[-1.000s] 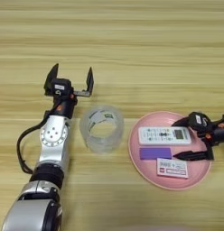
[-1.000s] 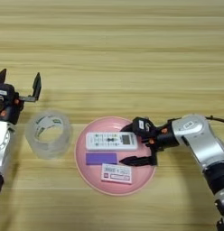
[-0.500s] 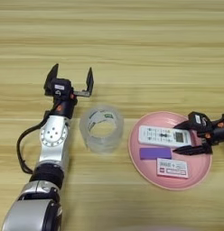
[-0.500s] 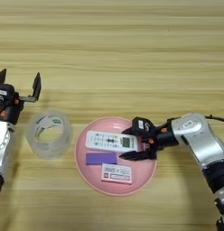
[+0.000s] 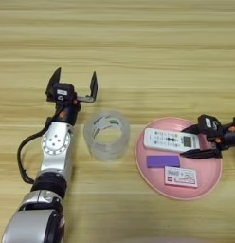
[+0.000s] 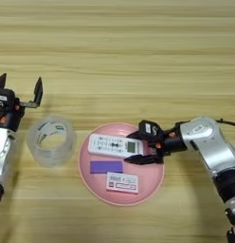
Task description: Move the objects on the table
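right gripper (image 6: 138, 148) shut on remote (image 6: 114, 145) end on pink plate (image 6: 155, 182) | box (image 6: 122, 182) on plate, nearer robot | left gripper (image 5: 73, 87) open, empty, left of plate | risk: remote skids, knocks purple block (image 6: 106, 166)

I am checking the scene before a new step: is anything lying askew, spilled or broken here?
Nothing looks spilled or broken. The remote control, purple block and small white box lie flat inside the pink plate; the tape roll stands beside it. The right gripper is at the remote's end, the left gripper is open.
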Tool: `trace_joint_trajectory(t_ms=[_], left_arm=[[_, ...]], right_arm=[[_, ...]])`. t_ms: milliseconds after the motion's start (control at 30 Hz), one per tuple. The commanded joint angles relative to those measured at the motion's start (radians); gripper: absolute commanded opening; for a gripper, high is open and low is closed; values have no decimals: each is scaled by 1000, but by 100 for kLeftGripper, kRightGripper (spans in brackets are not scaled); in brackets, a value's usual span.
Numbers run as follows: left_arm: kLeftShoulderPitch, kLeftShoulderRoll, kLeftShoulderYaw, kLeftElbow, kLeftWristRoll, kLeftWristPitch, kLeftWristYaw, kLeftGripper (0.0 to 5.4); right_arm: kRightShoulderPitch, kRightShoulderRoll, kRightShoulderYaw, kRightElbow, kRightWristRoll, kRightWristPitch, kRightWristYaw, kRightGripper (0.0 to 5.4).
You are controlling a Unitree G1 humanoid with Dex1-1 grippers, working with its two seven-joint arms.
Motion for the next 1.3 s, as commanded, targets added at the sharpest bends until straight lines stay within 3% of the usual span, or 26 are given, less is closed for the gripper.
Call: trace_joint_trajectory(t_ms=[33,400,467,533,667,767,1000,1133,1300], left_arm=[[-18,4,1,11,-10,-10,-5,540],[-34,23,2,-7,-30,-14,-52,540],[-33,23,-8,-39,-69,-10,-116,540],[-22,23,-35,-111,-140,26,-238,540],[22,30,-91,-248,-225,94,-407,540],[53,32,-113,-342,-279,150,-478,540],[125,43,-136,-589,-471,375,-616,540],[164,56,-154,-676,-521,453,-683,540],[196,62,-190,-708,-488,476,-738,540]], right_arm=[[-23,-12,-43,-39,29,15,-9,289],[-7,-31,-99,-144,80,48,-15,289],[-3,-33,-101,-158,86,53,-17,289],[4,-34,-103,-178,99,59,-14,289],[14,-38,-111,-220,127,79,-8,289],[20,-43,-114,-237,140,87,-6,289],[32,-49,-127,-282,177,111,3,289],[37,-49,-130,-297,188,120,8,289],[42,-43,-142,-339,255,173,23,289]])
